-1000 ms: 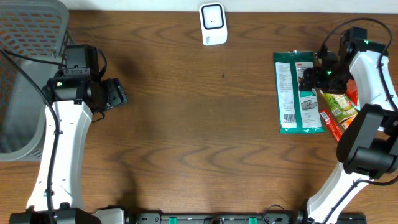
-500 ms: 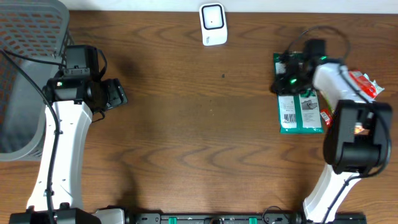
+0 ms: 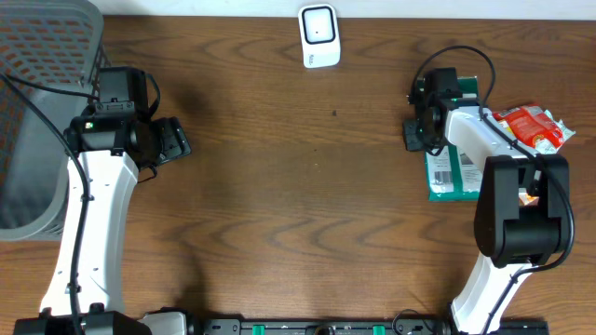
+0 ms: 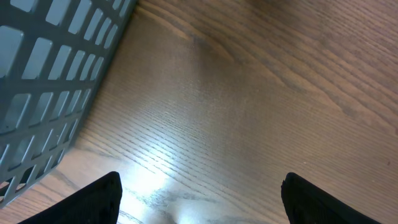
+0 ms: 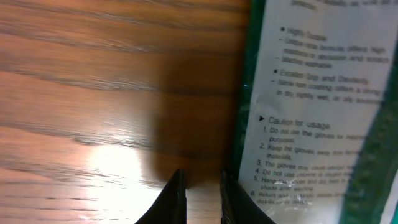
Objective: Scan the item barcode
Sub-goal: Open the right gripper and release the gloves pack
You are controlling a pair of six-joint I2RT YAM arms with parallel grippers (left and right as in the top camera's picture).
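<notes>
The item is a green and white glove packet (image 3: 454, 175) lying flat at the table's right side, its barcode (image 3: 441, 173) facing up and its upper half hidden under my right arm. My right gripper (image 3: 415, 133) sits low at the packet's left edge. In the right wrist view the right gripper (image 5: 201, 179) has its jaws drawn almost together with only wood showing in the slit, and the packet (image 5: 317, 106) lies against the outside of one finger. A white scanner (image 3: 319, 36) stands at the back centre. My left gripper (image 3: 177, 140) is open and empty near the basket; in its wrist view the left gripper (image 4: 199, 202) hangs over bare wood.
A grey mesh basket (image 3: 37, 112) fills the far left, also seen in the left wrist view as the basket (image 4: 50, 68). A red and orange snack packet (image 3: 531, 126) lies right of the glove packet. Black cables loop over the right arm.
My right gripper swept left across the glove packet to its left edge and closed from wide open. The packet shifted slightly right. The left arm stayed still.
</notes>
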